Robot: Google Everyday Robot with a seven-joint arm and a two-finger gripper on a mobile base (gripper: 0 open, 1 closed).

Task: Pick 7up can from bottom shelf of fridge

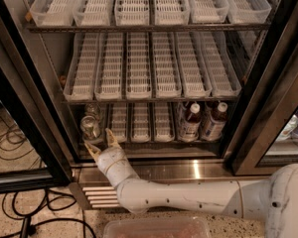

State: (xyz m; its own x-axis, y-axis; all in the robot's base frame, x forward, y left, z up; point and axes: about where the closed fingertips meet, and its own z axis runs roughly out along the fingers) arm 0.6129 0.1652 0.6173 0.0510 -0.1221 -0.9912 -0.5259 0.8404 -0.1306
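Observation:
The 7up can stands at the left end of the bottom shelf of the open fridge, with a shiny silver top and greenish-silver body. My gripper reaches in from below, just in front of and slightly right of the can. Its two yellowish fingers are spread apart and hold nothing. The white arm stretches in from the lower right.
Two brown-liquid bottles with white labels stand at the right of the bottom shelf. White slotted trays fill the upper shelves. A steel base grille runs below. Black cables lie on the floor at left. A clear container sits at the bottom edge.

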